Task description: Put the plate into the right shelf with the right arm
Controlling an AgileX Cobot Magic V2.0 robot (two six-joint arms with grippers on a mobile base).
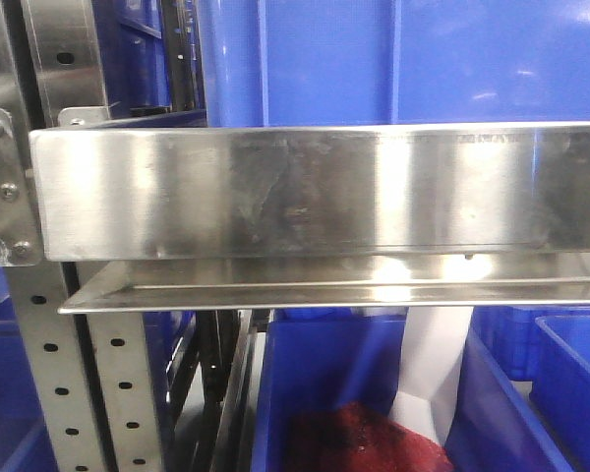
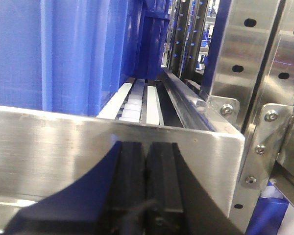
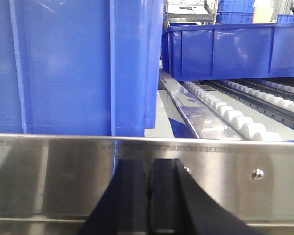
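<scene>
Plate nowhere in any view; shelf lip (image 1: 305, 192) fills the centre of the front frame, blue bin (image 1: 393, 59) above it; left gripper (image 2: 146, 181) low centre, pads pressed together, nothing between, right up at the lip; right gripper (image 3: 151, 196) likewise closed and empty, rollers (image 3: 235, 117) at right.

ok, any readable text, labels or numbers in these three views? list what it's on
None readable in any view.
Steel shelf lip: bare brushed metal, only smudges and reflections.
Blue bin on the shelf: plain walls, no label showing.
Perforated upright: holes and bolts only.
Left gripper and right gripper: black pads, no markings.
</scene>
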